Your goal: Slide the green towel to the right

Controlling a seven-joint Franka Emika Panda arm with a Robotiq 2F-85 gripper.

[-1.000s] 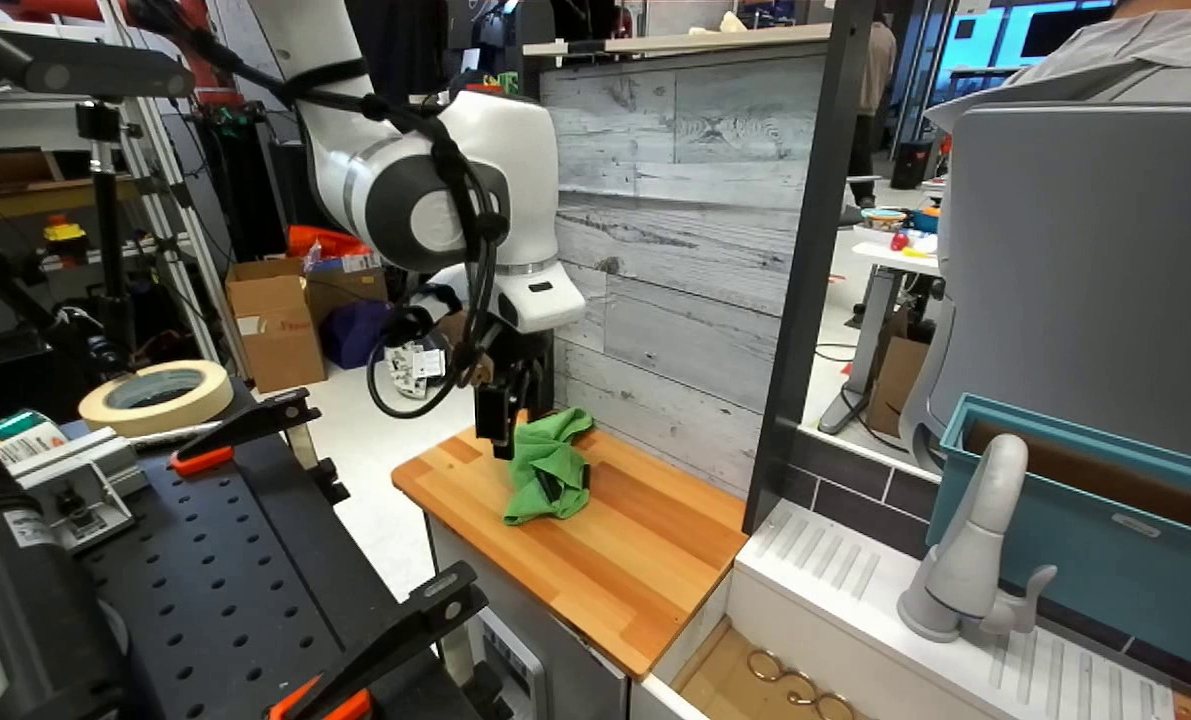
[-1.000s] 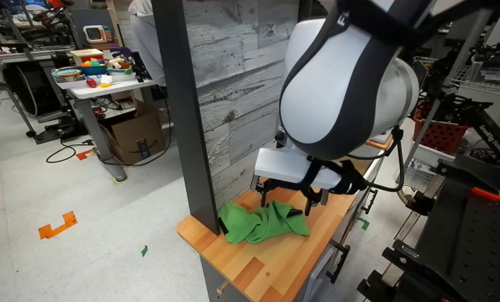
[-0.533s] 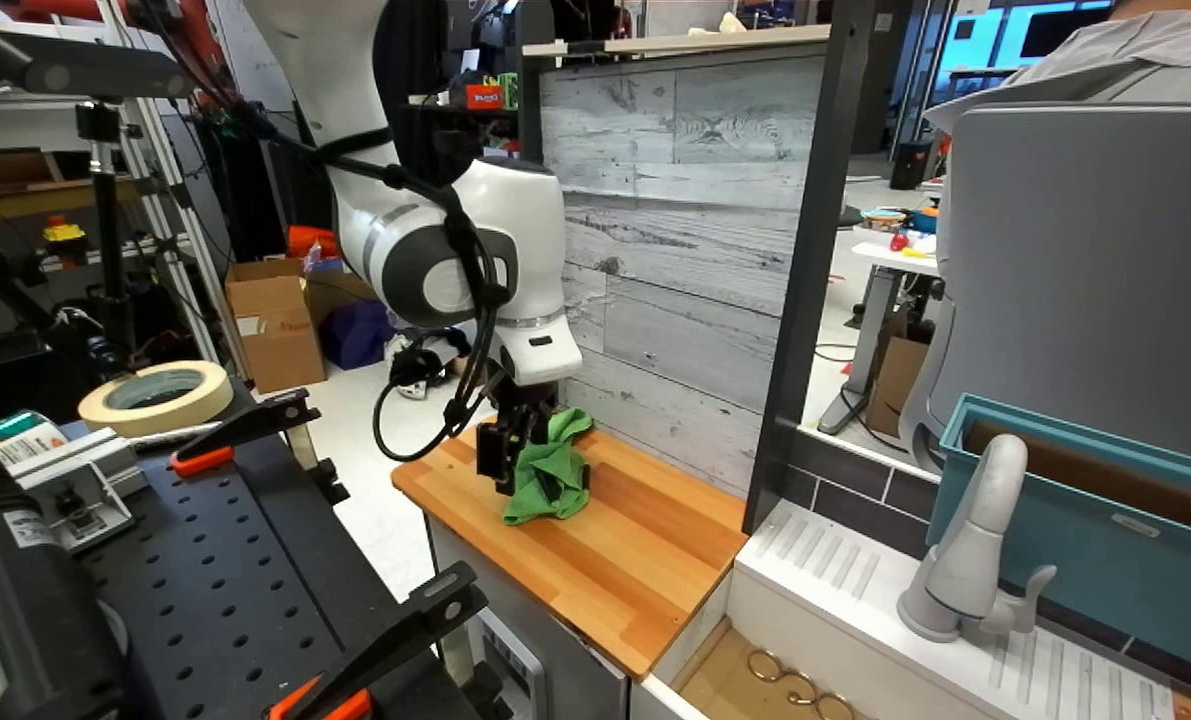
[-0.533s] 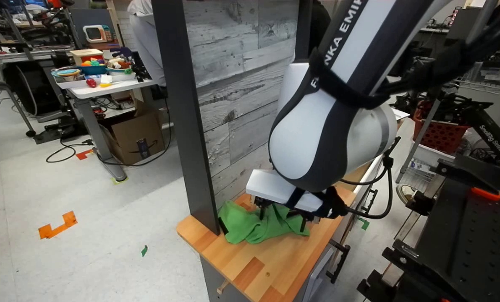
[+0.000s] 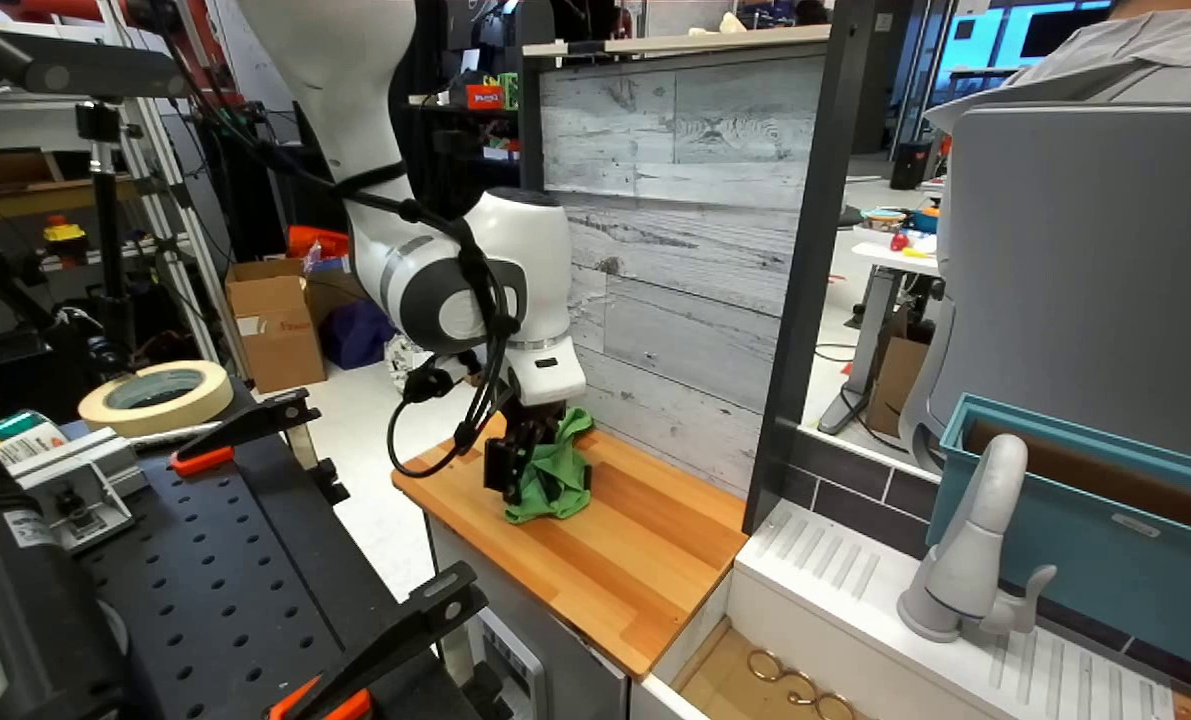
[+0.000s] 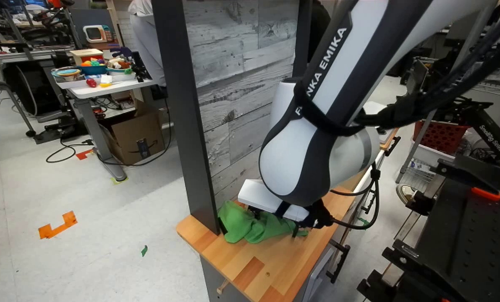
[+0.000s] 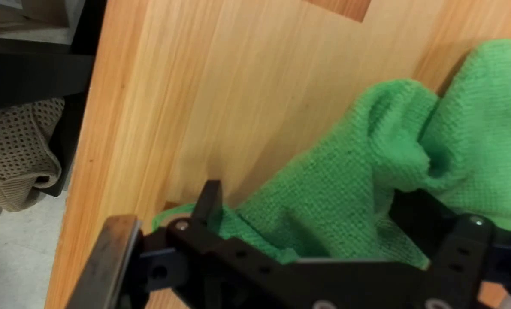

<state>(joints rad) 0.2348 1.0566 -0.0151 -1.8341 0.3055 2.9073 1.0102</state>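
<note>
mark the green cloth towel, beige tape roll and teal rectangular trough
Green cloth towel [image 7: 341, 191], in the wrist view: fabric near its visible middle.
Beige tape roll [image 5: 153, 423], in an exterior view: its near side.
Teal rectangular trough [image 5: 1120, 570], in an exterior view: its long near wall.

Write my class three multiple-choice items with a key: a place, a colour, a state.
1. Where does the crumpled green cloth towel lie?
A on the floor
B in a cardboard box
C on the brown wooden tabletop

2. What colour is the long rectangular box behind the curved grey faucet?
A teal
B red
C yellow

3. How does the black two-finger gripper stand?
A shut
B open
C out of view

1 C: both exterior views show it resting there.
2 A: an exterior view shows its teal wall.
3 B: the wrist view shows its fingers apart, towel between them.
</note>
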